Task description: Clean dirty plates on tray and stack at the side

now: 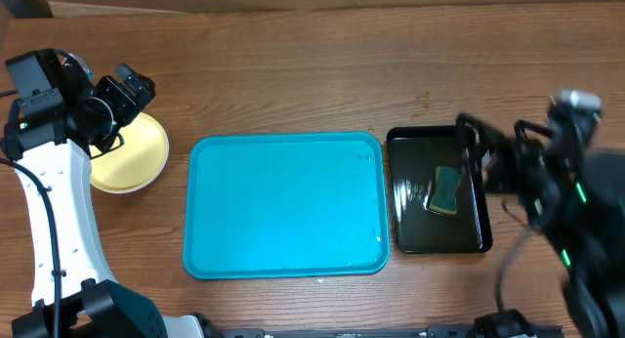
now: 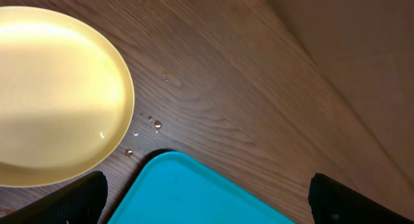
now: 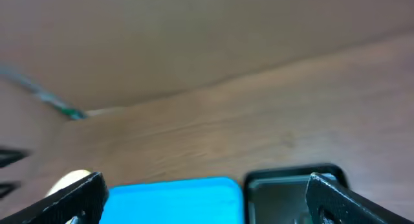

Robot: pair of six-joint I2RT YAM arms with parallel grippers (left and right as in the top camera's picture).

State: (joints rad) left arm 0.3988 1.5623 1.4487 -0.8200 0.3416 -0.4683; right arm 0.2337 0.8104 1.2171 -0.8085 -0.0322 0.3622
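Hold your spread left claw still, clear of the pale yellow round plate, nine o'clock of the turquoise rectangular plastic tray.

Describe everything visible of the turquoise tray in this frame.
The turquoise tray is a large rectangular plastic-looking tray with rounded corners and a raised rim. It lies flat on the wooden table, between the pale yellow plate and the black tray, apart from the plate. No plates lie on it; small wet glints show along the edge nearest the black tray.

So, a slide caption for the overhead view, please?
Turquoise rectangular plastic tray between pale yellow round plate and glossy black tray.
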